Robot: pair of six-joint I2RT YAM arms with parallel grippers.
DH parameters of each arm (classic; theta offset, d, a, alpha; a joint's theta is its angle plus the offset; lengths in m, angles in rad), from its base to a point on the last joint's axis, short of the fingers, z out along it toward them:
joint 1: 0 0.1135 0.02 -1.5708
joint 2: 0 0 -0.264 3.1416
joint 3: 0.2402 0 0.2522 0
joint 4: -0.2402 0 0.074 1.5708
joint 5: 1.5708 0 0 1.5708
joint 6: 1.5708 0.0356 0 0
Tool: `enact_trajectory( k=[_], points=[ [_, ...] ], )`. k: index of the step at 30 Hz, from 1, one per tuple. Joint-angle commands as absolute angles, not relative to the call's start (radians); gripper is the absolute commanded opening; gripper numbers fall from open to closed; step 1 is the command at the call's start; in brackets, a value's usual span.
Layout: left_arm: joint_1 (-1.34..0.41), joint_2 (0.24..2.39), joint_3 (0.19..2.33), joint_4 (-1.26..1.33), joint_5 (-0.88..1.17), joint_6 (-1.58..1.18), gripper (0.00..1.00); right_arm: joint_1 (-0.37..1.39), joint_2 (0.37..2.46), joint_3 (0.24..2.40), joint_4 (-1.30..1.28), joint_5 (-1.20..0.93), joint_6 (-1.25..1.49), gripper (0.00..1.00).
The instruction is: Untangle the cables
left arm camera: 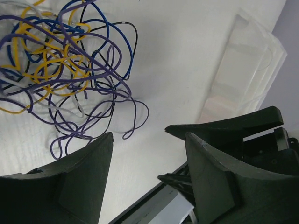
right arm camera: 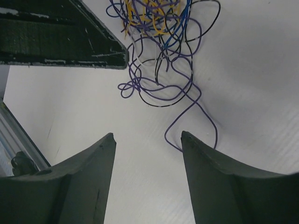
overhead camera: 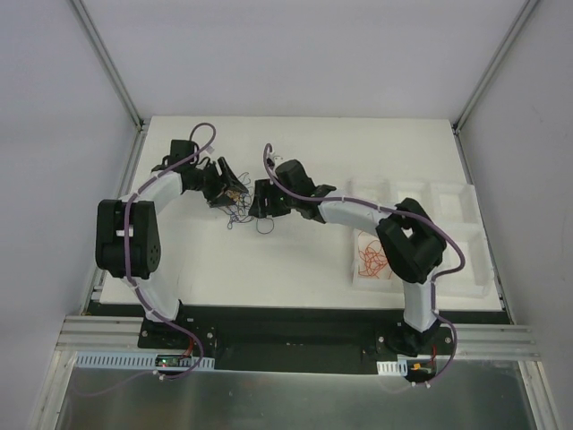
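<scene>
Left fingers point(left arm camera: 74, 182) are spread with nothing between them. They sit low in the left wrist view, and the cables point(left arm camera: 60, 60) are in the upper left of that frame, close ahead but apart from the tips. The cables are purple, blue, yellow, black and pale strands in one loose clump on the white counter point(left arm camera: 177, 60). In the top view the clump is just left of centre, between the two arms.

Right fingers point(right arm camera: 79, 182) are also spread and empty. One purple loop point(right arm camera: 194, 116) trails out of the clump and ends just beside the right-hand tip, not pinched.

Judgement: the arms face the clump from opposite sides so each can take a different strand and pull. That stray loop looks the easiest pick.

At the right of the top view, a white tray point(overhead camera: 474, 269) holds orange strands point(overhead camera: 372, 260) in one compartment, probably already sorted out. No readable labels or writing.
</scene>
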State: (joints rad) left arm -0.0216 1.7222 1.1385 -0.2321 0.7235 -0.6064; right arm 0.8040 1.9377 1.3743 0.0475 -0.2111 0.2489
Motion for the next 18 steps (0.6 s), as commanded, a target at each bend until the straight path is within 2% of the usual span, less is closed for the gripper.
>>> enact_trajectory(
  k=[1,10,16,18],
  points=[
    [-0.092,1.772,1.221,-0.308,0.614,-0.539,0.62,0.833,1.982,1.413,0.138,-0.206,0.307,0.59],
    [-0.120,1.850,1.258,-0.374,0.471,-0.543,0.63,0.848,2.059,1.399,0.160,-0.143,0.337,0.57],
    [-0.135,1.905,1.278,-0.377,0.485,-0.551,0.54,0.850,2.088,1.400,0.147,-0.086,0.357,0.54],
    [-0.135,1.910,1.278,-0.380,0.468,-0.549,0.52,0.850,2.111,1.414,0.147,-0.106,0.364,0.49]
  ],
)
